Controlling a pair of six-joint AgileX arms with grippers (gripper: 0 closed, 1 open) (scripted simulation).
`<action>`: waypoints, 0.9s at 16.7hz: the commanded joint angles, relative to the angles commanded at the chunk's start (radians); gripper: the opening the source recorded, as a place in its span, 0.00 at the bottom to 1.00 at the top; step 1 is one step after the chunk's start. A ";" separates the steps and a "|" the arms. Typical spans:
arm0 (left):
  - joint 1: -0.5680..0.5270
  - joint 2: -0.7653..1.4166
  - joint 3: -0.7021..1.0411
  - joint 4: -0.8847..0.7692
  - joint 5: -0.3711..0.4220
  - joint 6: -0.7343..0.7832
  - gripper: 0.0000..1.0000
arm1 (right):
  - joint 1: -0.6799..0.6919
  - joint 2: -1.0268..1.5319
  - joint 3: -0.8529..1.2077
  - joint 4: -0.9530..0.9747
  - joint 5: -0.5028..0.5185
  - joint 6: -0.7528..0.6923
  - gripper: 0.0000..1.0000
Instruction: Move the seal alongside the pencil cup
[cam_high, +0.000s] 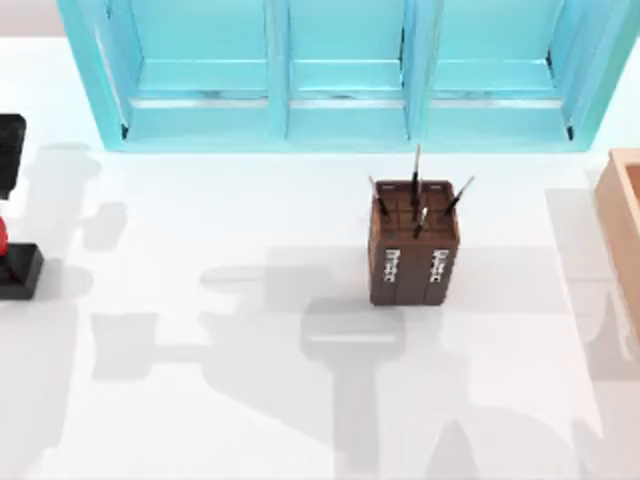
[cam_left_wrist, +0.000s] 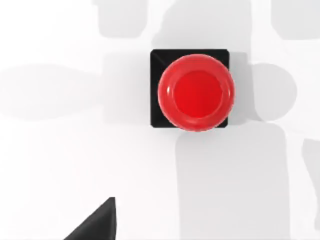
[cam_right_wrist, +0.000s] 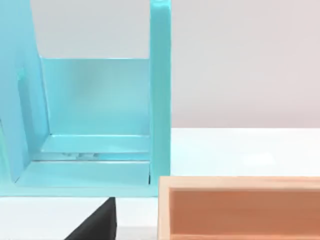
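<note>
The seal (cam_high: 18, 270), a black square base under a glossy red knob, stands at the table's far left edge. In the left wrist view I look straight down on the seal (cam_left_wrist: 194, 92). A dark part of my left gripper (cam_left_wrist: 95, 222) hangs above the table beside it, apart from it. A black piece of my left arm (cam_high: 10, 150) shows just behind the seal. The pencil cup (cam_high: 413, 250), a brown box with thin dark pencils, stands upright right of centre. A dark part of my right gripper (cam_right_wrist: 95, 222) shows in the right wrist view, far from both.
A turquoise open shelf unit (cam_high: 340, 70) runs along the back of the table and also appears in the right wrist view (cam_right_wrist: 95, 115). A tan wooden box (cam_high: 625, 230) sits at the right edge (cam_right_wrist: 240, 210). White tabletop lies between seal and cup.
</note>
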 joint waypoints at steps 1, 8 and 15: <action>0.004 0.073 0.068 -0.052 0.000 0.005 1.00 | 0.000 0.000 0.000 0.000 0.000 0.000 1.00; 0.021 0.385 0.371 -0.259 -0.004 0.024 1.00 | 0.000 0.000 0.000 0.000 0.000 0.000 1.00; 0.017 0.392 0.360 -0.245 -0.004 0.023 1.00 | 0.000 0.000 0.000 0.000 0.000 0.000 1.00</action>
